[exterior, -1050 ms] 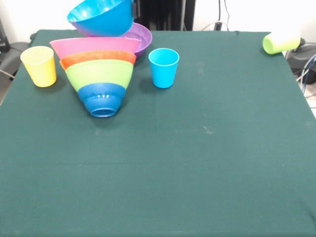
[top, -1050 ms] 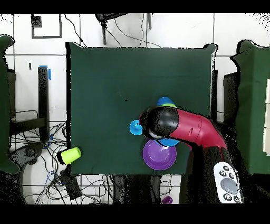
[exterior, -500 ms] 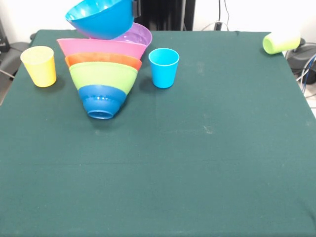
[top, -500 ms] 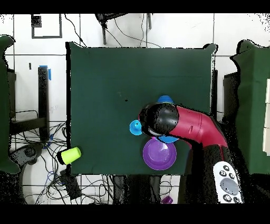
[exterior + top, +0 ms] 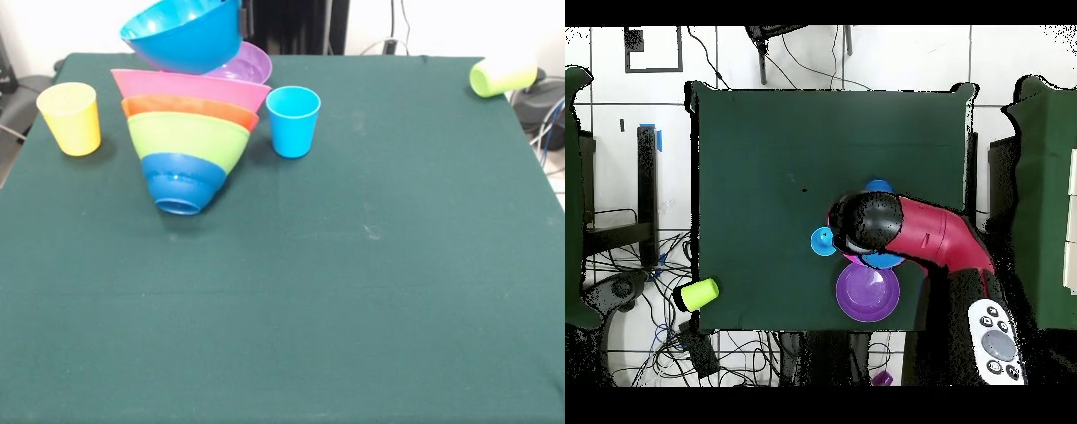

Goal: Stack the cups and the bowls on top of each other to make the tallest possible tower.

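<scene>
Tilted further than a second ago, the tower [image 5: 188,141] of nested bowls now leans with its wide top toward the picture's right in the front view, and the light blue bowl [image 5: 183,34] above it has shifted slightly to the right. That tower stands on a small dark blue bowl [image 5: 183,182], with a lime green bowl [image 5: 187,139], an orange-red bowl [image 5: 190,107] and a pink bowl [image 5: 190,86] widening upward. The light blue bowl hangs above the pink rim, tipped, its right edge meeting a dark gripper [image 5: 242,18] at the top edge of the front view. Whether the jaws are clamped on that rim cannot be told.

From overhead, the red and black arm [image 5: 935,238] reaches in from the table's right side, its black head covering most of the tower. A purple bowl [image 5: 247,64] sits behind the tower, toward the table's far edge in the front view.

A yellow cup [image 5: 70,117] stands upright near the left edge of the green table [image 5: 353,291]. A light blue cup [image 5: 292,120] stands just right of the tower. A lime green cup [image 5: 500,76] lies on its side at the far right corner. The whole near half of the table, and most of its right side, is open cloth.
</scene>
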